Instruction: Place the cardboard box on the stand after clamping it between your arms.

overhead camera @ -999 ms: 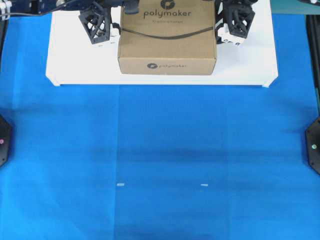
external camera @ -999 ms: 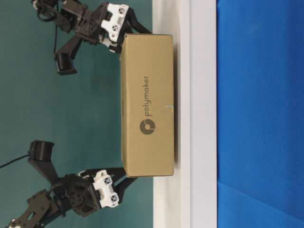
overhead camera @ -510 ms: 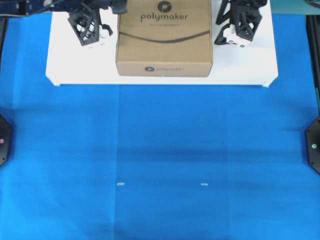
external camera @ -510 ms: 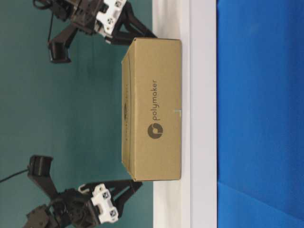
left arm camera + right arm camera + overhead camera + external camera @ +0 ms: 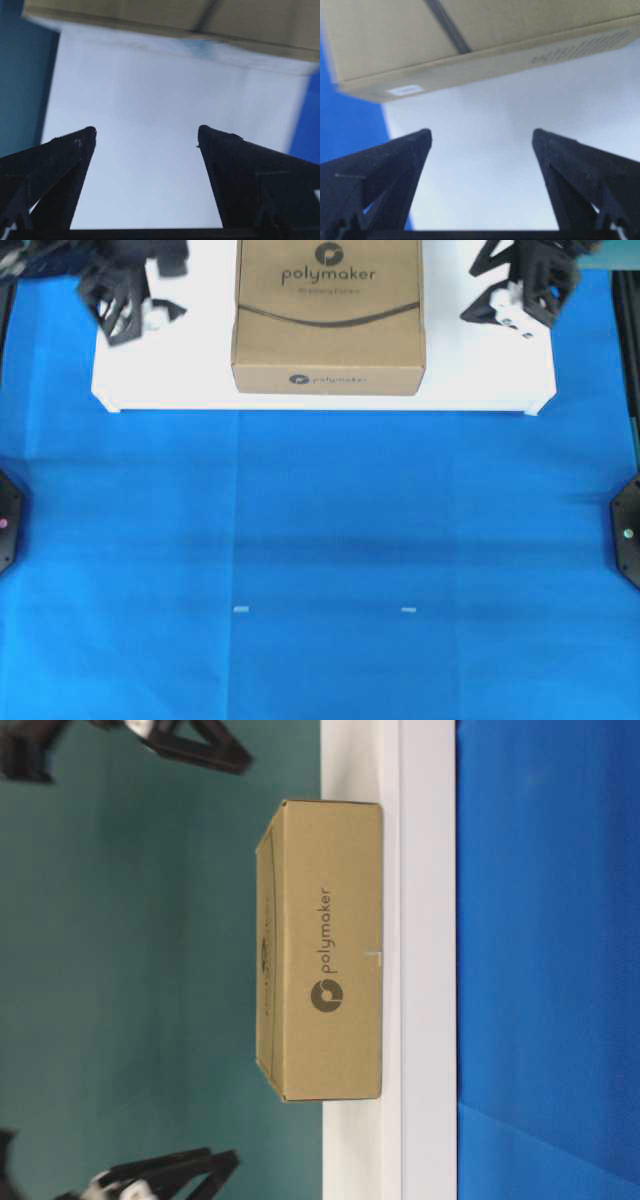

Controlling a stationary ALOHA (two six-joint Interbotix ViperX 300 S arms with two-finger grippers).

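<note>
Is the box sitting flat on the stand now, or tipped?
Flat: the cardboard box rests logo-up on the stand, its bottom edge flush in the table-level view.

Both end effectors have pulled away from the cardboard box. The left end effector now sits at the upper left of the overhead frame, the right end effector at the upper right. The box has settled flat on the stand, slightly further down-frame.
</note>
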